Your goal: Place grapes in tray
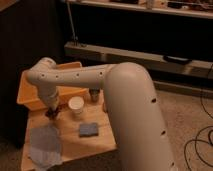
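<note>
My claw hangs low over the worktop, just outside the tray; its grip I cannot tell. No grapes visibly in the tray yet.

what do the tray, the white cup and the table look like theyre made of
Tray: likely plastic, uniform yellow-orange with smooth raised walls. White cup: paper or foam perhaps, matte white; hard to tell. Table: looks like light wood, pale tan and flat. The gripper hangs just in front of the tray, above the table.

Yellow-orange tray, white cup, blue-grey cloth; hand dark.
</note>
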`<state>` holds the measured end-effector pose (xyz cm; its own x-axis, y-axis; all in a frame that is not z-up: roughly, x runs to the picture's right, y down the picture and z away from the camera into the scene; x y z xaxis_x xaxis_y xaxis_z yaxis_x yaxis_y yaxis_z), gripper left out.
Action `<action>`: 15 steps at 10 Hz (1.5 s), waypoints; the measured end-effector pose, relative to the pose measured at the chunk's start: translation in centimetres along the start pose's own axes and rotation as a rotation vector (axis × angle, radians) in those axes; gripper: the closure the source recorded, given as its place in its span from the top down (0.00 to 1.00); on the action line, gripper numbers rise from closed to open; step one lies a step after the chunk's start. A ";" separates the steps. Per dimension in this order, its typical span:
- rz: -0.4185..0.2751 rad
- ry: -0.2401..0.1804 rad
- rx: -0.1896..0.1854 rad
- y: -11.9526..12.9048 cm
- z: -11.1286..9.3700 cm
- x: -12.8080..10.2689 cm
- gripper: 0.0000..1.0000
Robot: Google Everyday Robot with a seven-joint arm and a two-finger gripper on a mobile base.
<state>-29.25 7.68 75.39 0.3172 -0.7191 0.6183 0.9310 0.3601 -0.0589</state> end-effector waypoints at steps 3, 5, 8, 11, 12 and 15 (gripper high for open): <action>-0.012 0.042 0.023 -1.3 -5.5 -0.2 0.00; -0.032 0.068 0.027 -2.8 -8.7 -0.3 0.00; -0.066 0.097 0.046 -6.0 -9.6 2.4 0.00; -0.036 0.115 0.043 -8.1 -8.4 7.6 0.18; -0.021 0.117 0.029 -8.3 -7.5 8.9 0.28; 0.032 0.090 0.013 -8.2 -5.3 10.1 0.59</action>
<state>-32.74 -5.65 77.95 0.3624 -0.7571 0.5436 0.9179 0.3911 -0.0672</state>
